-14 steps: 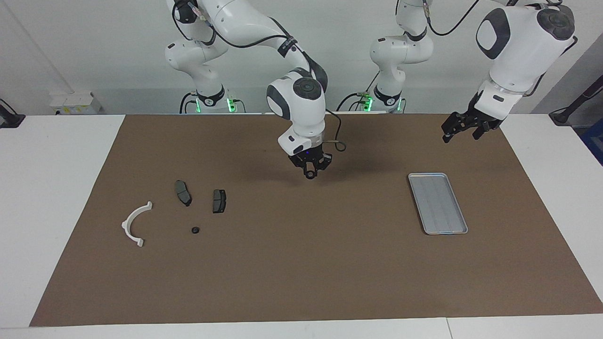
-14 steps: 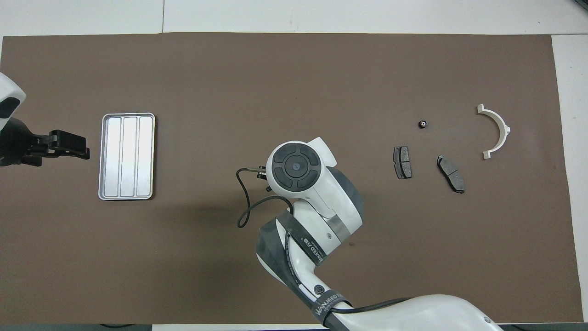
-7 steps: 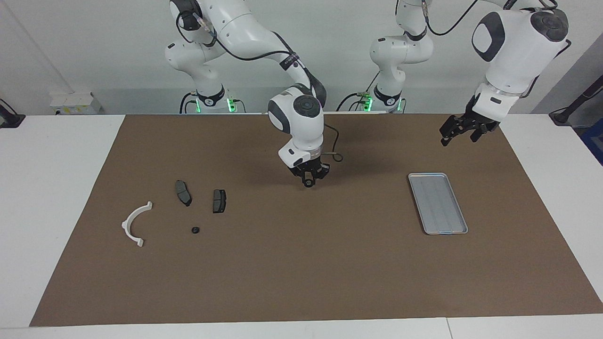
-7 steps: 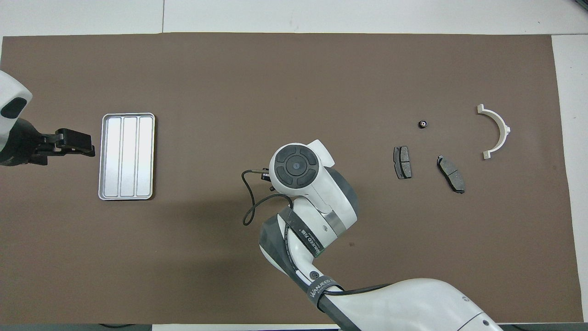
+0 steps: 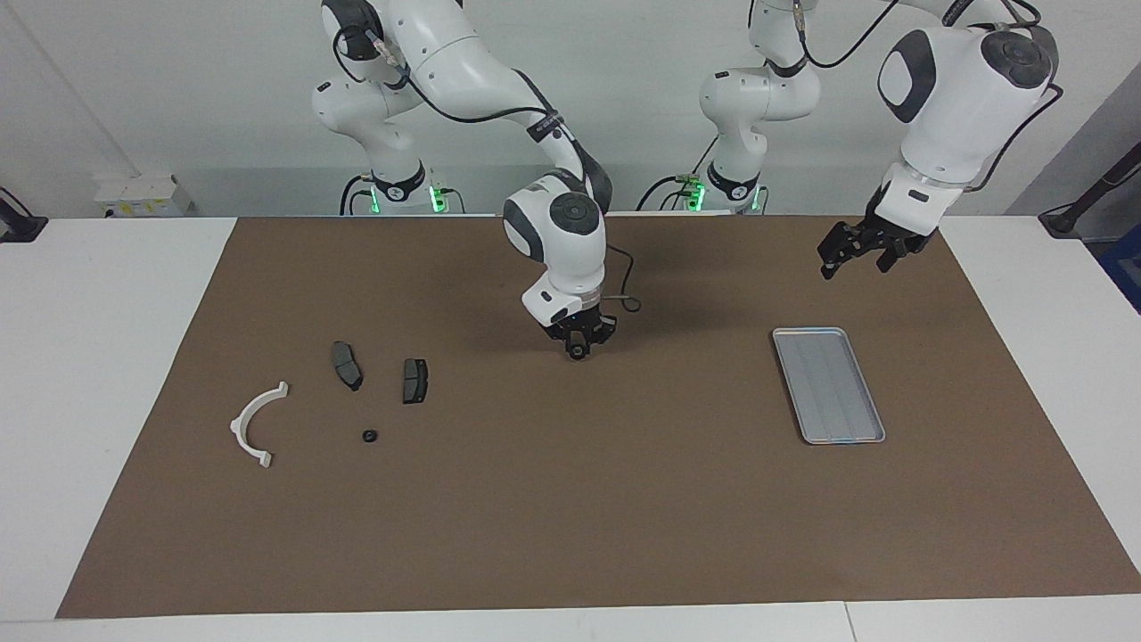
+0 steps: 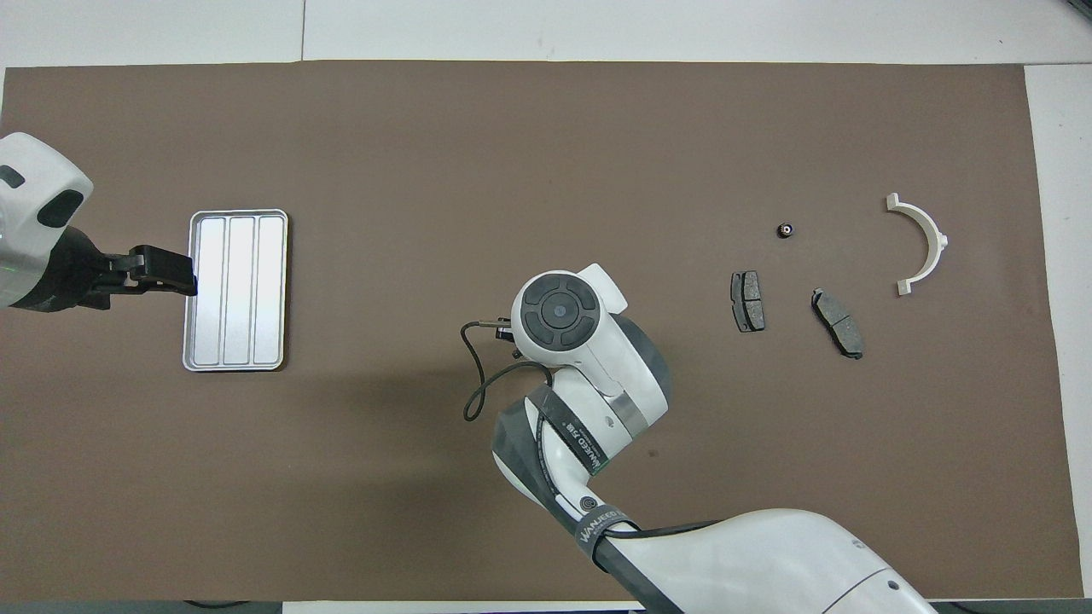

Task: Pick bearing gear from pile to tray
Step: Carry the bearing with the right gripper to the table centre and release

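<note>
In the facing view we see the right gripper [image 5: 579,349] low over the middle of the brown mat [image 5: 570,499], its fingers clamped on a small black ring-shaped piece, the bearing gear [image 5: 578,353], at centre frame. The overhead view does not show this: there the arm's round white wrist hides both the gripper and the part.

The overhead view shows the left gripper [image 6: 175,275] at the left edge of the frame, its tip overlapping the rim of the tray [image 6: 194,294]; in the facing view it hangs at upper right, raised well above the mat and the tray [image 5: 807,428], its fingers apart.

The tray is a flat silver-grey rectangle with rounded corners, a raised rim and three long ribbed panels, and it holds nothing.

The pile lies in the lower left of the facing view: a white curved arc [image 5: 254,426], two dark grey brake pads [image 5: 347,365] side by side, and one small black round piece [image 5: 369,436] just below them. In the overhead view that piece [image 6: 784,229] shows a pale centre.
</note>
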Controlling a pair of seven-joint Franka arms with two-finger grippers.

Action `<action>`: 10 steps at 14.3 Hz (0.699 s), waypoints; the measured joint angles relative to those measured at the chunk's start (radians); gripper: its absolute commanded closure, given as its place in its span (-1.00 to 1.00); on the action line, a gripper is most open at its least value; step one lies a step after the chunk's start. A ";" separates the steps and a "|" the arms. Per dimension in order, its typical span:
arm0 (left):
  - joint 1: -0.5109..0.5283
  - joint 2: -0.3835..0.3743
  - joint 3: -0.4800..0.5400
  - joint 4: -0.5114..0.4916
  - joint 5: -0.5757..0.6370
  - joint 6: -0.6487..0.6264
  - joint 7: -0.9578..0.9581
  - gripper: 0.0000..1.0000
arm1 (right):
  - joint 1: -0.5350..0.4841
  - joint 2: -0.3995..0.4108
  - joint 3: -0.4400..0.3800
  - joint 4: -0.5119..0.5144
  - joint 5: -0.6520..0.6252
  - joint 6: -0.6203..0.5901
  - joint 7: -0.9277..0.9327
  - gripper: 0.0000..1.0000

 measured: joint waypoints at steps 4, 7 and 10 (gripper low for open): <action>-0.004 -0.001 0.000 -0.009 0.000 0.001 -0.001 -1.00 | 0.000 0.009 -0.001 -0.007 0.000 0.005 -0.006 0.15; -0.007 -0.003 0.000 -0.015 0.000 0.001 -0.001 -1.00 | 0.000 0.009 -0.001 -0.007 0.000 0.005 -0.006 -1.00; -0.010 -0.005 -0.002 -0.015 0.000 0.001 -0.003 -1.00 | -0.009 0.005 -0.003 0.019 0.020 -0.013 -0.005 -1.00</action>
